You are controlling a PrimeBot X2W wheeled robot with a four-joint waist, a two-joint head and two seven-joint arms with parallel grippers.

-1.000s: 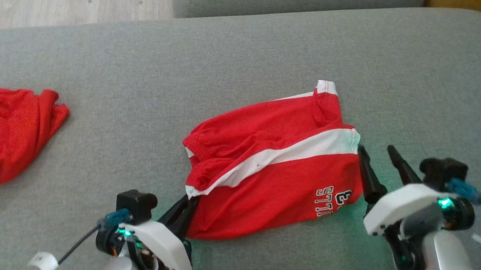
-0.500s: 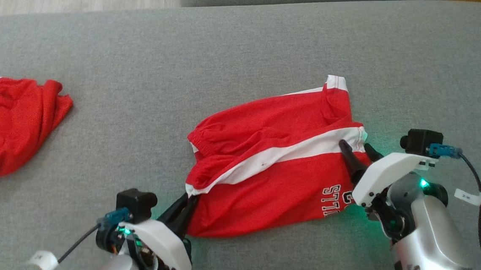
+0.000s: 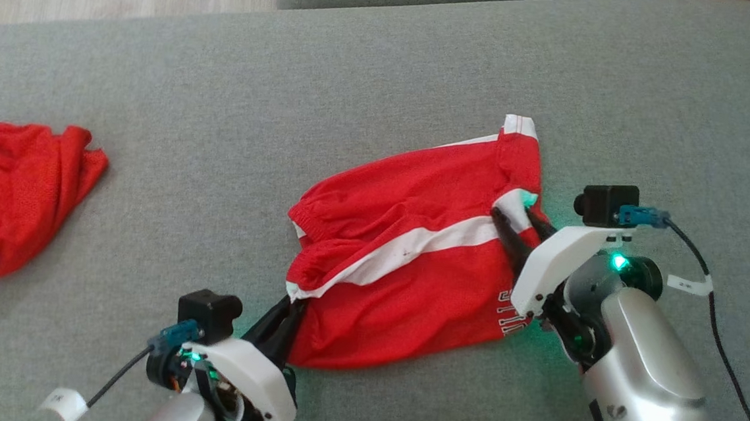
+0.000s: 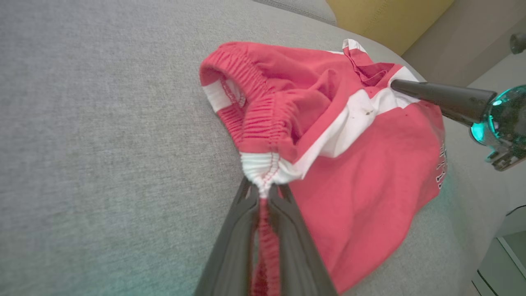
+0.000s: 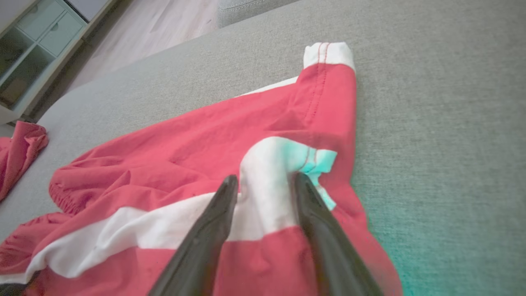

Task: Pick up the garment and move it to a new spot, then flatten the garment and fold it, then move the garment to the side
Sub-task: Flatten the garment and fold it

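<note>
- Nearest me, my left gripper (image 4: 263,195) is clamped on the waistband corner of the red garment (image 3: 404,265), which lies mid-cushion on the grey couch (image 3: 384,72).
- On my right gripper (image 5: 266,179) the jaws are apart, straddling the white hem fold (not pinched yet). I'd close on both layers, then lift evenly.
- The other red cloth (image 3: 6,198) is well apart.
- The far shelf unit (image 5: 37,33) has cubbies, contents too dim to tell.

Red garment (image 3: 402,292) with a white stripe; plain grey cushion (image 3: 225,94).
</note>
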